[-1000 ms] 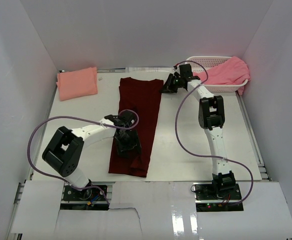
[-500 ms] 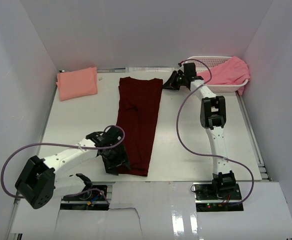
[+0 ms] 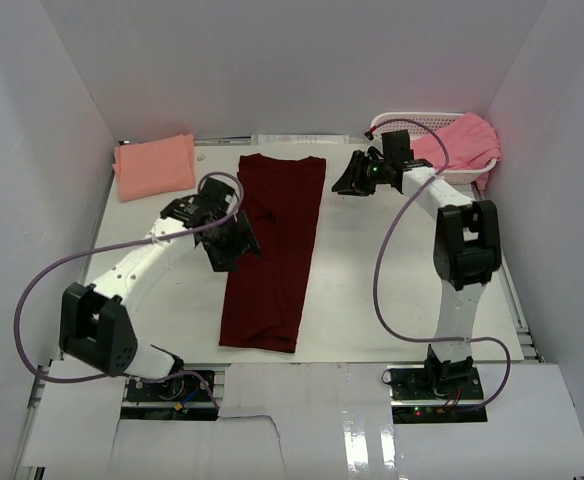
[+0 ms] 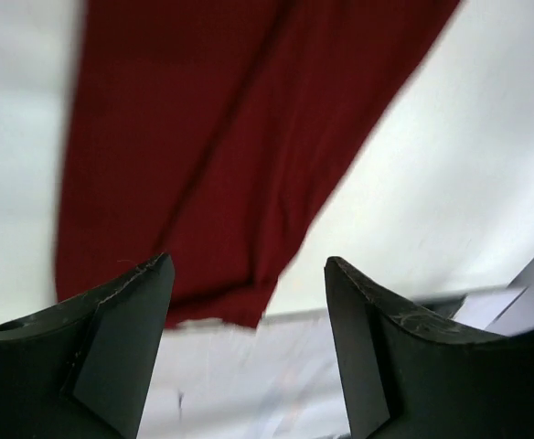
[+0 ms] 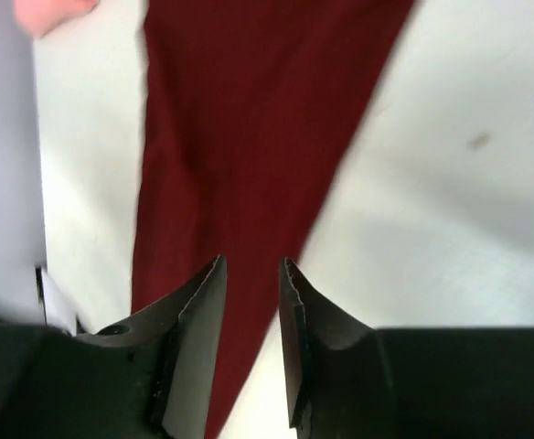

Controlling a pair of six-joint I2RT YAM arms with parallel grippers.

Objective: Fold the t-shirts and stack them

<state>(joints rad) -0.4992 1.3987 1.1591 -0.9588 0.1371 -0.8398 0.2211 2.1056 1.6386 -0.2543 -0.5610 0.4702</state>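
Maroon cloth – one of three t-shirts on view – lies flat on the white desk (image 3: 372, 290) as a long narrow strip, running from the far side toward the arm bases. This maroon t-shirt (image 3: 277, 250) sits between the two claws. The left claw (image 3: 234, 245) hangs over the strip's left edge, about halfway along it, with most of the cloth to its right. In the left wrist view its two fingers stand wide apart with nothing between them, and the shirt's near hem shows below. The right claw (image 3: 347, 180) is just off the strip's far right corner, over bare desk. Its two fingers are parted by only a narrow slit and grip nothing; the maroon cloth shows through the slit from well below.

The second shirt, a salmon-peach t-shirt (image 3: 155, 167), lies folded into a neat rectangle well apart from the left claw, beyond it and to its left. The third, a pink t-shirt (image 3: 457, 142), is heaped loose in the one white lattice basket (image 3: 412, 122) – just behind and to the right of the right claw, with part of it spilling over the basket's right rim
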